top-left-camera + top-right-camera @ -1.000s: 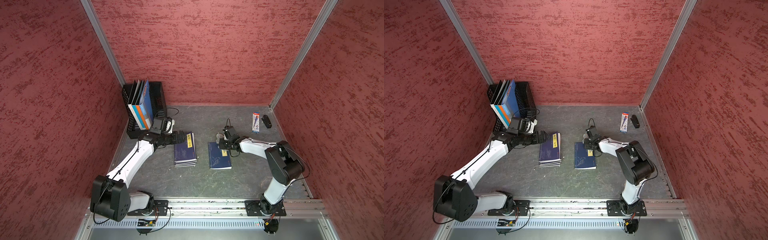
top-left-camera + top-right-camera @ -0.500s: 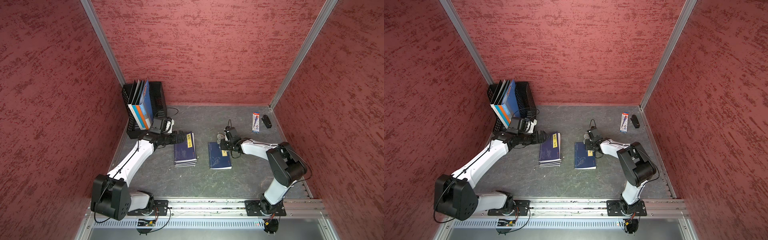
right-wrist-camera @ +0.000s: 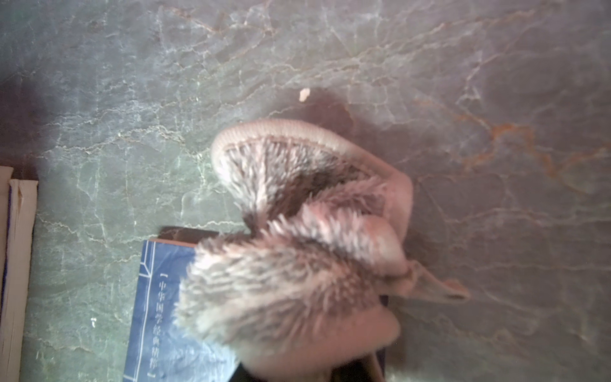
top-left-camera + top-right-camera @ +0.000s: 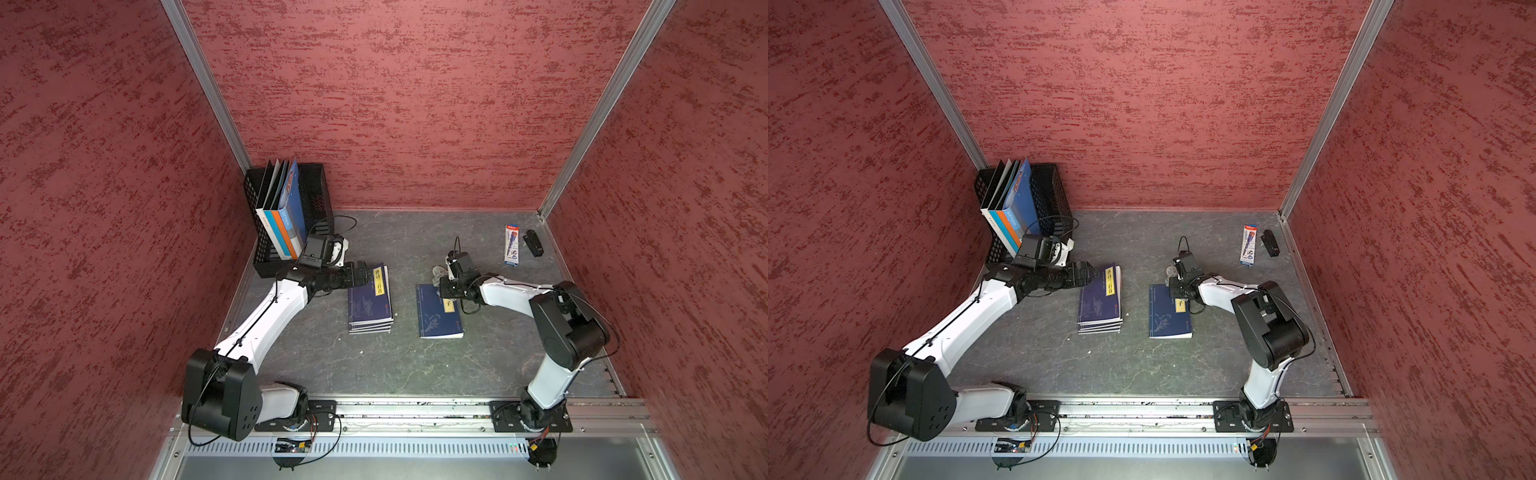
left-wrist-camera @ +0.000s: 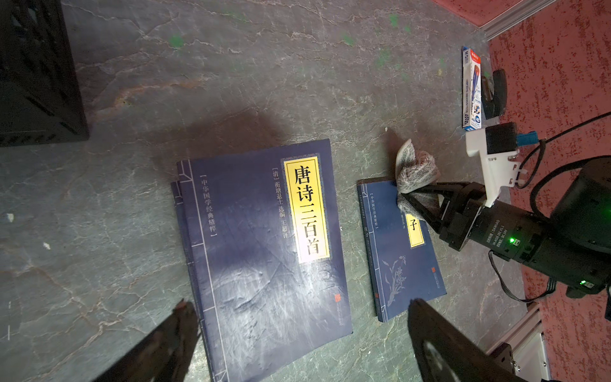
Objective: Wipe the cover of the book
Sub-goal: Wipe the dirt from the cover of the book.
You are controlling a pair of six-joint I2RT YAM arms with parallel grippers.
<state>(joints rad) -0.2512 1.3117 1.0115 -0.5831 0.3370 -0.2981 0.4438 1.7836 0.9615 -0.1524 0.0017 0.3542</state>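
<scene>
The soft, fluffy cloth (image 5: 416,168) is squeezed at its bunched end by the right gripper (image 5: 410,195), and the thin, light book (image 5: 401,264) beneath could easily be slid.

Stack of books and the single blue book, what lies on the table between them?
Nothing: only bare grey table shows between the stack of books and the single blue book, in both top views and the left wrist view.
</scene>
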